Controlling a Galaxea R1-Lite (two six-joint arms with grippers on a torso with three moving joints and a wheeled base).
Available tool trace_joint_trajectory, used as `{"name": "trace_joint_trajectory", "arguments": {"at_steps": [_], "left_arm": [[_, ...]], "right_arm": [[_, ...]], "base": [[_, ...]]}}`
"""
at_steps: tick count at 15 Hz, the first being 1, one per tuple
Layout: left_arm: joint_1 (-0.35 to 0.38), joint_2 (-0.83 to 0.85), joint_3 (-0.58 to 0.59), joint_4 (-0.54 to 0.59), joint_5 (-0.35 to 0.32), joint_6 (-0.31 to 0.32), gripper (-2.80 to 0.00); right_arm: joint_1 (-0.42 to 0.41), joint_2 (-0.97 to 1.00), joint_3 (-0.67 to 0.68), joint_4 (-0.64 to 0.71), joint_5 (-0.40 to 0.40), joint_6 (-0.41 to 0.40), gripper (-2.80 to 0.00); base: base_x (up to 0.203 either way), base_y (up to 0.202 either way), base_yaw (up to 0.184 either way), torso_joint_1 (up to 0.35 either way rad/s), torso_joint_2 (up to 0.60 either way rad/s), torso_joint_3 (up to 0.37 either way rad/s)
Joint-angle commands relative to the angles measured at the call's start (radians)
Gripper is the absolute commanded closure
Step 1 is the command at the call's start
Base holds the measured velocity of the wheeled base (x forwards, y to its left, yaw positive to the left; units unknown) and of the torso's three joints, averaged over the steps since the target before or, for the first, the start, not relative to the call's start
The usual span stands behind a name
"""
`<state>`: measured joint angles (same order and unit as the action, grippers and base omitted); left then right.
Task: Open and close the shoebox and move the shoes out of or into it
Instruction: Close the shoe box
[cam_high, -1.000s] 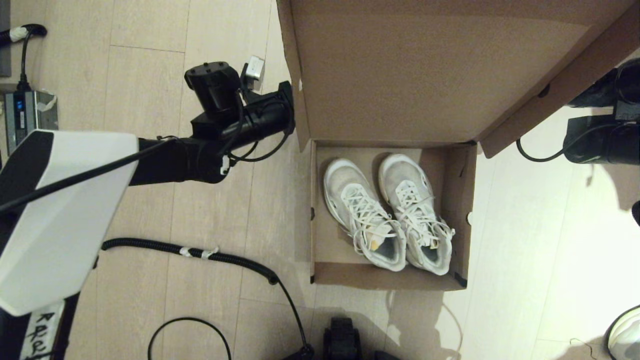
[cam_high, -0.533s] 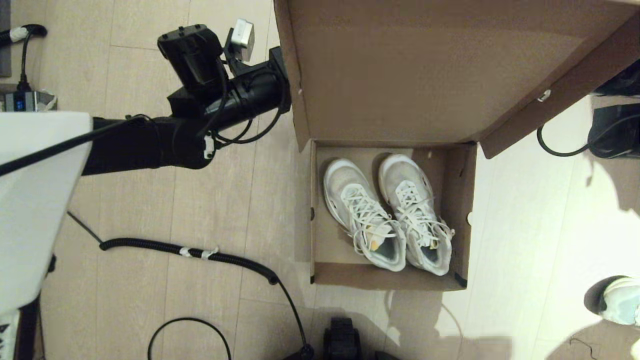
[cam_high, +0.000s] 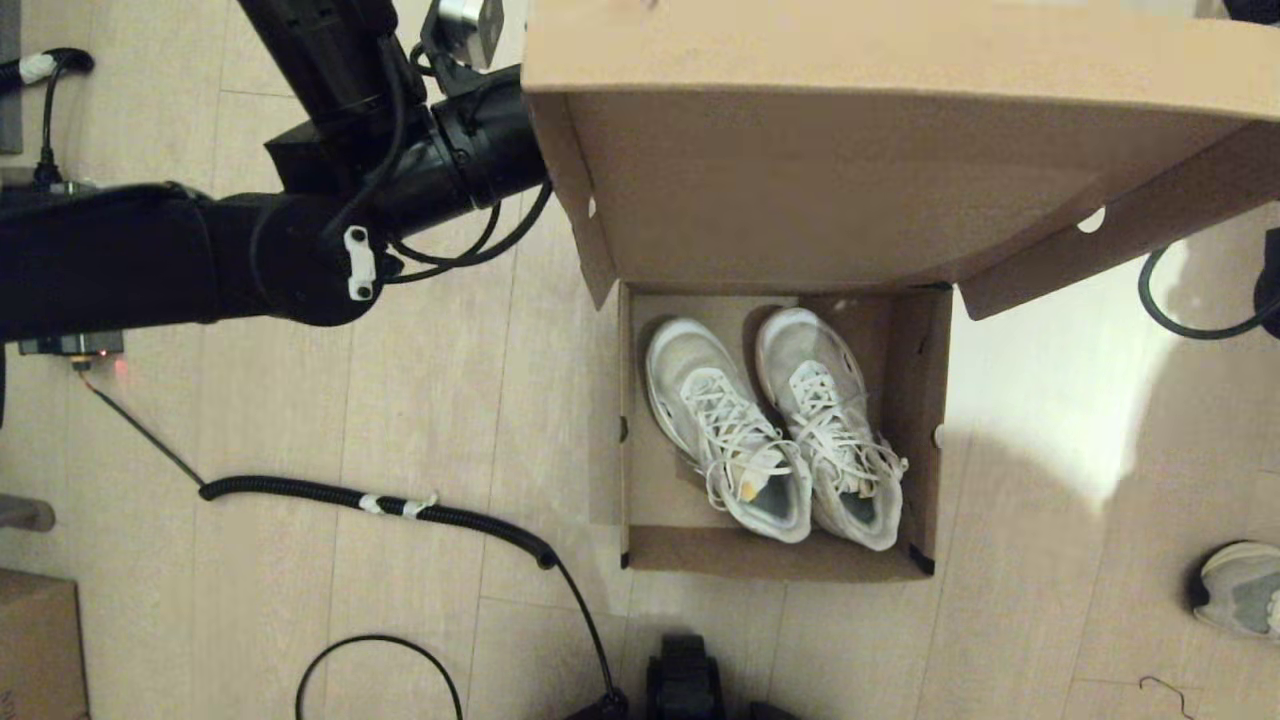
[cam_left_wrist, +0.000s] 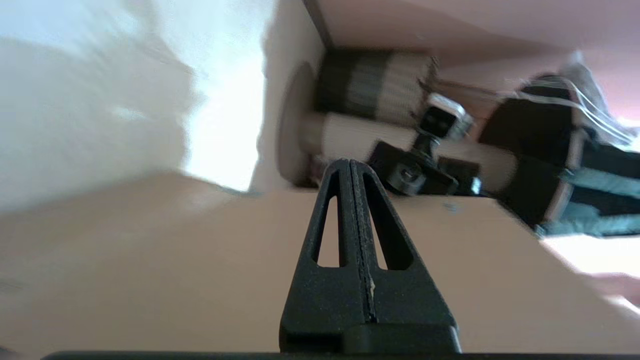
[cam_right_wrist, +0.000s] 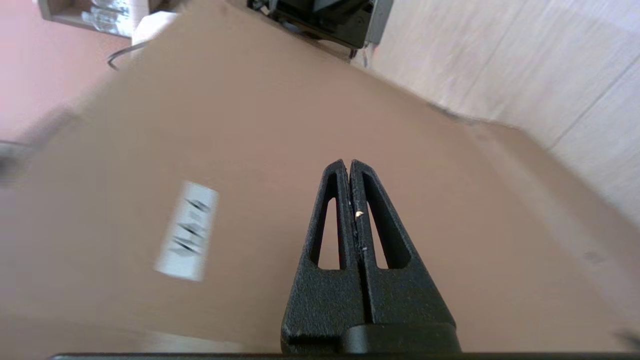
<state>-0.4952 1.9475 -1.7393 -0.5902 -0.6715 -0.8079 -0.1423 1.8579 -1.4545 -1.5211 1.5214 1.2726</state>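
Note:
The brown shoebox stands on the floor with its hinged lid raised and nearly upright behind the opening. The two white lace-up shoes lie side by side inside, toes away from me. My left arm reaches behind the lid's left edge. Its gripper is shut and empty against the lid's outer face. My right gripper is also shut and empty on that outer face, near the white label. The lid hides both grippers in the head view.
A lone white-grey shoe lies at the right edge. A small brown carton sits at the lower left. A ribbed black cable crosses the floor left of the box. A black part is near the front edge.
The lid has tipped forward toward the box. My left arm has risen and swung behind the lid's upper edge. My right arm now barely shows in the head view.

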Motion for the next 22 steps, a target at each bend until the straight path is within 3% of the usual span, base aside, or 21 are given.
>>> {"name": "trace_joint_trajectory", "arguments": {"at_steps": [1,4,7,11,19,21,22], "left_arm": [[-0.03,-0.107,0.097,-0.007,-0.002,-0.004,0.0],[-0.09,-0.229,0.276,-0.011,0.003,0.012,0.0],[-0.162,-0.337,0.491,-0.013,0.042,0.078,0.0],[-0.204,-0.448,0.728,-0.021,0.064,0.136,0.0],[-0.291,-0.572,1.111,-0.067,0.079,0.215,0.0],[-0.288,-0.573,1.103,-0.068,0.182,0.227,0.0],[-0.28,-0.569,1.076,-0.068,0.238,0.237,0.0]], "right_arm": [[0.0,-0.096,0.093,-0.009,0.009,-0.002,0.0],[0.0,-0.225,0.275,-0.009,0.009,-0.027,0.0],[0.001,-0.316,0.465,-0.009,0.009,-0.074,0.0],[0.003,-0.437,0.716,-0.009,0.009,-0.157,0.0],[0.001,-0.734,1.232,-0.009,0.009,-0.178,0.0],[-0.037,-0.729,1.26,-0.009,0.009,-0.169,0.0],[-0.104,-0.704,1.248,-0.009,0.009,-0.168,0.0]], "base": [[0.0,0.0,0.0,0.0,0.0,0.0],[0.0,0.0,0.0,0.0,0.0,0.0],[0.0,0.0,0.0,0.0,0.0,0.0],[0.0,0.0,0.0,0.0,0.0,0.0],[0.0,0.0,0.0,0.0,0.0,0.0],[0.0,0.0,0.0,0.0,0.0,0.0],[0.0,0.0,0.0,0.0,0.0,0.0]]}}
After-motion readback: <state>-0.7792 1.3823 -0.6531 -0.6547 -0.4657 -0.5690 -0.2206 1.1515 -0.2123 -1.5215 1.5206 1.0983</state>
